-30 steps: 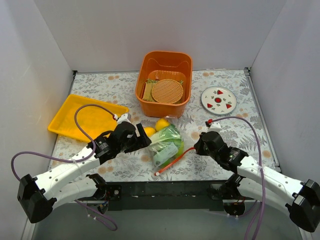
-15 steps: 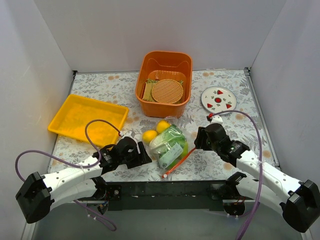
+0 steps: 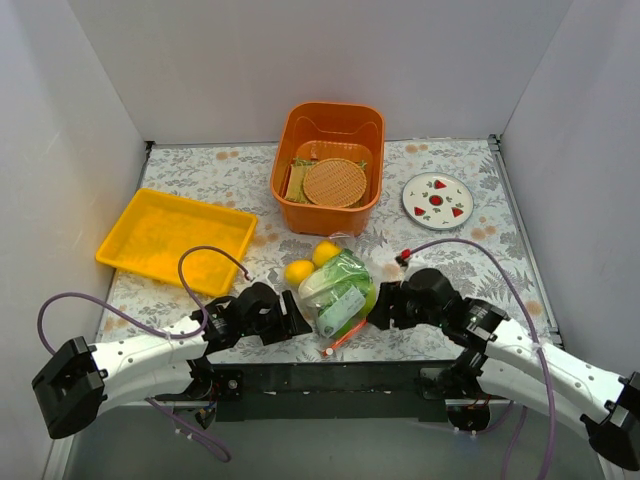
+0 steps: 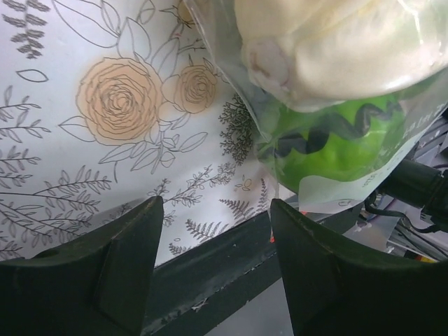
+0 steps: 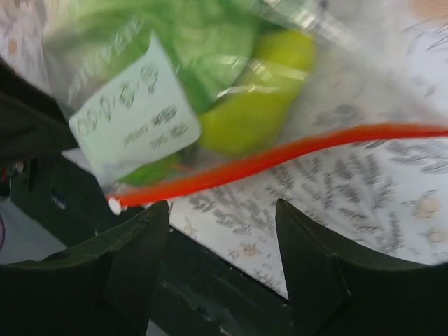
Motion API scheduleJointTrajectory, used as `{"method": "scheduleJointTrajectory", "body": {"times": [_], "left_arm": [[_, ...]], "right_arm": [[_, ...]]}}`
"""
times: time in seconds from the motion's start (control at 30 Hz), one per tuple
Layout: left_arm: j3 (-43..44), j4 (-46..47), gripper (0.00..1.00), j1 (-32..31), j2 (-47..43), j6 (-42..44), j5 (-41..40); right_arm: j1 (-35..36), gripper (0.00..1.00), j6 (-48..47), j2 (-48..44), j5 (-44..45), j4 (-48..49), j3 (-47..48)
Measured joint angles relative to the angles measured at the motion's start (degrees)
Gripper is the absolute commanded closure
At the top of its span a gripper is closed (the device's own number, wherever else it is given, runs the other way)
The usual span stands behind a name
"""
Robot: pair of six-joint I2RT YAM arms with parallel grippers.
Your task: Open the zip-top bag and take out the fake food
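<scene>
Currently: clear crinkly plastic zip-top bag (image 3: pixel 338 300) w/ orange-red zip strip (image 5: pixel 280 157), lying at near edge of floral table (image 3: pixel 210 172), green-white plastic fake food (image 3: pixel 330 280) inside. L gripper (image 3: pixel 296 310) & R gripper (image 3: pixel 376 308) flank it, both unclenched, holding nothing.

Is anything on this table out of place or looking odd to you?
The zip-top bag lies crumpled at the near edge of the table between the left pincer and right pincer, both open, its orange-red zip strip reaching that edge. Two lemons sit by its far end; whether they are inside it is unclear.
</scene>
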Motion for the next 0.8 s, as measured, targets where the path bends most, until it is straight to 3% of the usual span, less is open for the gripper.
{"method": "scheduleJointTrajectory", "body": {"times": [0.1,0.23,0.8], "left_arm": [[-0.04,1.18,0.41,-0.96,0.44,-0.87,0.02],[-0.04,3.87,0.46,-2.19,1.22,-1.9,0.02],[-7.32,16.39,0.67,-9.66,0.94,-9.84,0.04]], "right_arm": [[9.97,0.35,4.31,1.44,0.5,2.34,-2.6],[16.13,0.35,9.38,3.89,1.07,9.53,-5.9],[29.16,0.46,20.55,13.7,9.53,39.69,-15.89]]}}
